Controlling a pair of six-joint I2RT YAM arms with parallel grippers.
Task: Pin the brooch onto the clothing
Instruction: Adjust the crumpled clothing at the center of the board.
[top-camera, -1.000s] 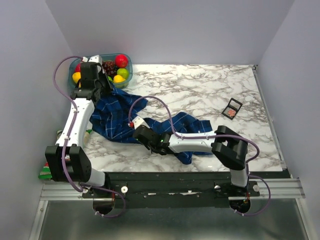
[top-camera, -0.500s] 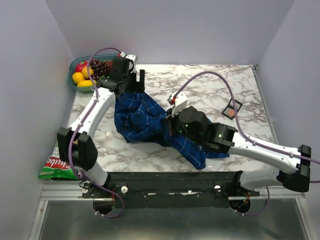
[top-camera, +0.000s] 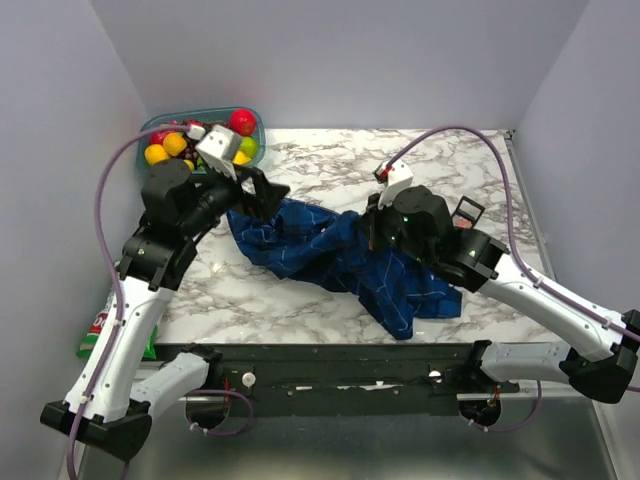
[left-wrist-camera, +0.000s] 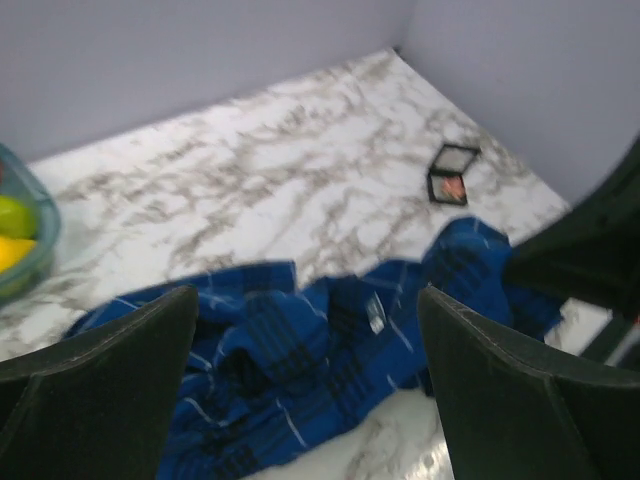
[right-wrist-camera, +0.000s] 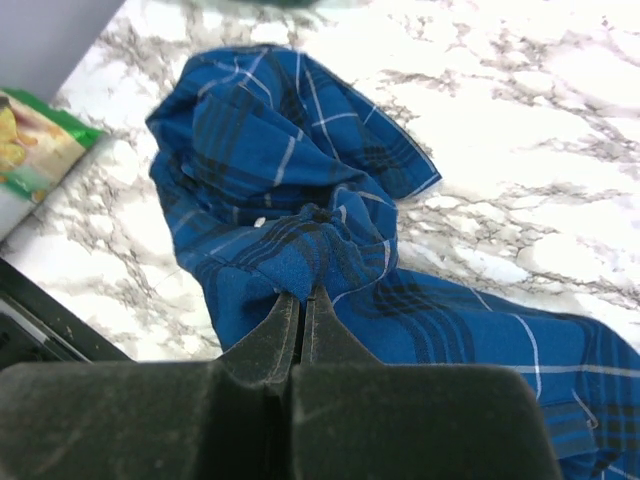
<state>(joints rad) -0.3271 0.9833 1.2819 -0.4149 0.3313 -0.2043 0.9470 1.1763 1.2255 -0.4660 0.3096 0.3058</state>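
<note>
Hovering left gripper (left-wrist-camera: 305, 300): jaws spread as wide as they go, nothing held; poised above the left end of the clothing (top-camera: 330, 255).
Left arm pose: elbow high, forearm angled in toward the middle of the table (top-camera: 430, 160), wrist nearly level.
Clothing position: crumpled in a band across the marble between the two grippers, one end trailing toward the near edge.
Clothing handling: judged light, limp, not slippery; expected to drape and bunch when lifted. Best taken by a pinch on a fold or edge, with one layer kept taut for pinning.
Brooch: not made out in any view. Judged small, rigid and easily dropped; to be gripped by the body, not the pin.
Right gripper (right-wrist-camera: 301, 300): jaws pressed together, a raised fold of plaid apparently pinched at the tips.
Right arm pose: extended in from the right, wrist pitched down over the shirt's middle.
Black case (left-wrist-camera: 447, 175): lid open, on bare marble, apart from the shirt.
</note>
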